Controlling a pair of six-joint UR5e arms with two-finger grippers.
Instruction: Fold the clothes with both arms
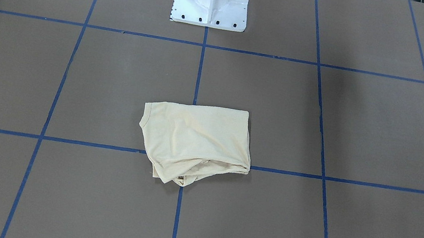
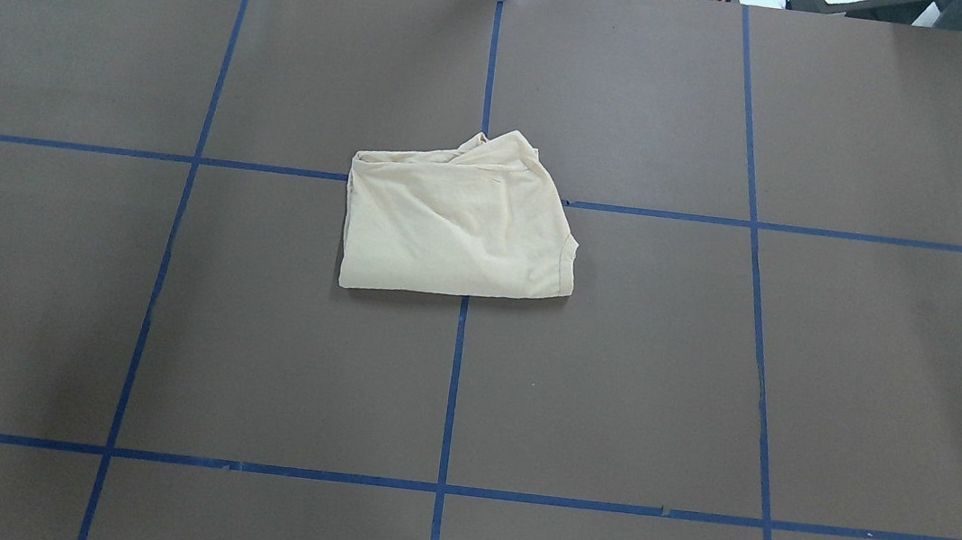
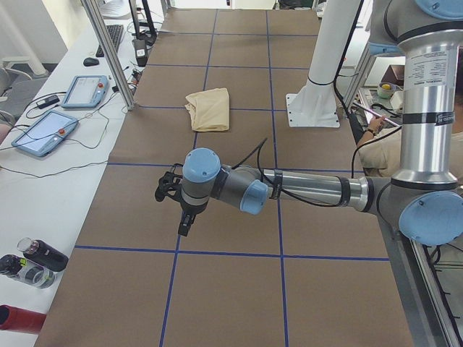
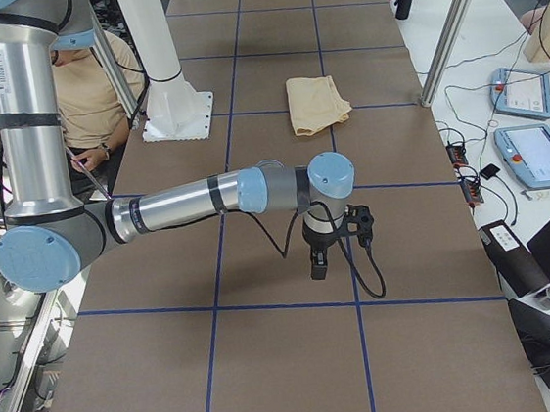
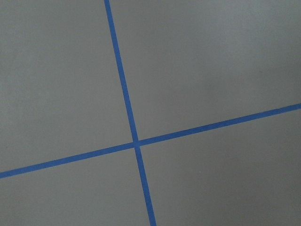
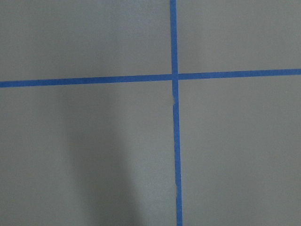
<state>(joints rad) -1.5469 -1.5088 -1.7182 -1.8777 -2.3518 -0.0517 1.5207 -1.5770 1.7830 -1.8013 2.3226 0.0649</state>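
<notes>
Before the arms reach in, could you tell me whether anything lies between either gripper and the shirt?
Nothing visible does. The shirt lies alone mid-table, and between it and the left gripper on one side and the right gripper on the other, only the brown table with its blue tape lines shows.

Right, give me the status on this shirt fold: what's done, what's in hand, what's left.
Done: the shirt lies folded into a compact rectangle in the middle of the table.
In hand: nothing. The left hand and right hand hang out to the sides, well clear of it; open or shut, I cannot tell.
Left: perhaps tidying the rumpled edge on the operators' side, where layers poke out.
</notes>
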